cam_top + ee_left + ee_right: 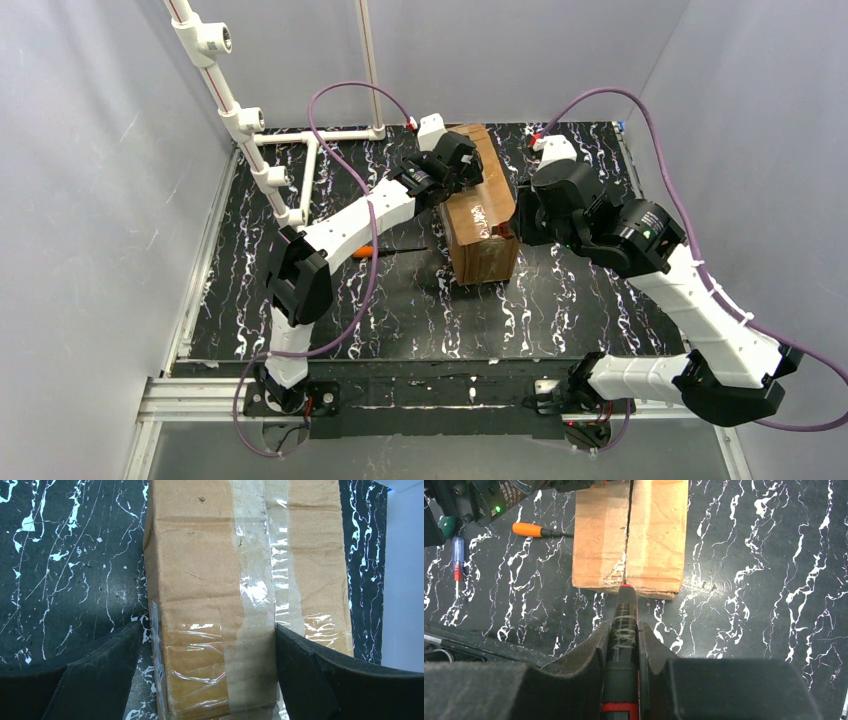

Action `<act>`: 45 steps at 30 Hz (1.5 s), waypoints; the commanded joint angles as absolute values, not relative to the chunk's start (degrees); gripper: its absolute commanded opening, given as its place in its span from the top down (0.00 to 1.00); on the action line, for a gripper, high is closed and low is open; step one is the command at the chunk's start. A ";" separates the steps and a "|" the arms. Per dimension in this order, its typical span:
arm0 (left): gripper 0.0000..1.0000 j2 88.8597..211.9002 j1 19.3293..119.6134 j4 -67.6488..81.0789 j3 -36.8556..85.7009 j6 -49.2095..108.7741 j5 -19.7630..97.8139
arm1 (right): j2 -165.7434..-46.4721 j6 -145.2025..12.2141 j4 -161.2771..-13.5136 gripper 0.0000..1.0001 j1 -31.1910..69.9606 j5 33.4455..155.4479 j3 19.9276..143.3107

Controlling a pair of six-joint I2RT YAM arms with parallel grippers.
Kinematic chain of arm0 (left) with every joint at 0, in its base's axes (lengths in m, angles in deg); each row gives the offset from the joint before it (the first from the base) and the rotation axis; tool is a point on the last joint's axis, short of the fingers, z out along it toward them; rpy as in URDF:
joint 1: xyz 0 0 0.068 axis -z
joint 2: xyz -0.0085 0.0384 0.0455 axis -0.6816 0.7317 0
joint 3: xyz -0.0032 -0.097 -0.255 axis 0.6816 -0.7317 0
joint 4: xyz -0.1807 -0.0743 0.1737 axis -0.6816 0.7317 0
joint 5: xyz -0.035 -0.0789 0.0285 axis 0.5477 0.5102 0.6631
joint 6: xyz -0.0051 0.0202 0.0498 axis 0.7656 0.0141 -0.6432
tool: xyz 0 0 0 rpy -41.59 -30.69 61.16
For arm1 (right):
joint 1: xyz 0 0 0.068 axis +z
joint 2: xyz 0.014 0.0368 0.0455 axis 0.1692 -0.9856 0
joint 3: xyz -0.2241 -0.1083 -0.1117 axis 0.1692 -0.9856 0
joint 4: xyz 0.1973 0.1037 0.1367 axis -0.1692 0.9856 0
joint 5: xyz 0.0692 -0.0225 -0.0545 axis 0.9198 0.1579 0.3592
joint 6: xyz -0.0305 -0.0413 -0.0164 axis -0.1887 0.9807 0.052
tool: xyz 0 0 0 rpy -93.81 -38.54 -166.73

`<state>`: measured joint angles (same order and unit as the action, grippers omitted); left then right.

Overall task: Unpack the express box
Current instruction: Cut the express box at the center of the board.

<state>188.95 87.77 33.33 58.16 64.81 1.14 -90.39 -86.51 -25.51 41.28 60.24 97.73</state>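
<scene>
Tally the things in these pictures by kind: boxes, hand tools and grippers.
Boxes: 1, the express box.
Hand tools: 3, the orange-handled tool, the blue-and-red screwdriver and the black-and-red tool.
Grippers: 2, the left gripper open over the box, the right gripper shut on the black-and-red tool.
Total: 6.

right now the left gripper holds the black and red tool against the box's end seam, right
No, it is the right gripper that holds the black and red tool against the express box at its end seam; the right wrist view shows it.
</scene>
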 commanded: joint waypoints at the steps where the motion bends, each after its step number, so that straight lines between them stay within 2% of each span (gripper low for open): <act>1: 0.05 191.46 86.77 39.94 57.03 63.85 -3.49 | -89.37 -86.60 -17.60 0.99 41.67 62.41 99.22; 3: 0.05 191.79 86.74 39.93 57.30 64.07 -3.16 | -89.63 -86.52 -17.82 0.99 41.72 63.25 97.04; 7: 0.05 191.88 86.80 40.11 57.40 64.11 -3.08 | -89.23 -86.55 -17.00 0.99 41.73 62.80 101.26; 11: 0.05 192.16 86.80 40.11 57.60 64.14 -2.93 | -89.18 -86.58 -18.52 0.99 41.74 66.01 96.07; 15: 0.05 191.68 86.81 40.14 57.01 64.07 -3.46 | -88.66 -86.67 -16.51 0.99 41.69 63.85 101.00; 18: 0.05 192.08 86.75 39.98 57.30 64.42 -2.97 | -88.70 -86.60 -19.03 0.99 41.70 65.00 93.76; 23: 0.05 191.56 86.74 40.14 56.88 64.44 -3.11 | -88.91 -86.33 -16.16 0.99 41.70 62.42 100.38; 26: 0.05 192.11 86.79 40.06 57.39 64.49 -2.69 | -88.81 -86.35 -18.10 0.99 41.73 64.42 94.84; 35: 0.05 191.61 86.75 40.02 57.43 62.97 -1.31 | -89.51 -84.96 -17.19 0.99 41.68 59.46 102.29; 38: 0.03 190.52 86.76 39.87 57.22 61.77 0.67 | -90.12 -84.10 -16.58 0.99 41.67 54.27 105.73; 45: 0.02 184.08 86.74 37.22 55.13 54.50 9.34 | -92.25 -83.20 -13.44 0.99 41.67 42.53 104.72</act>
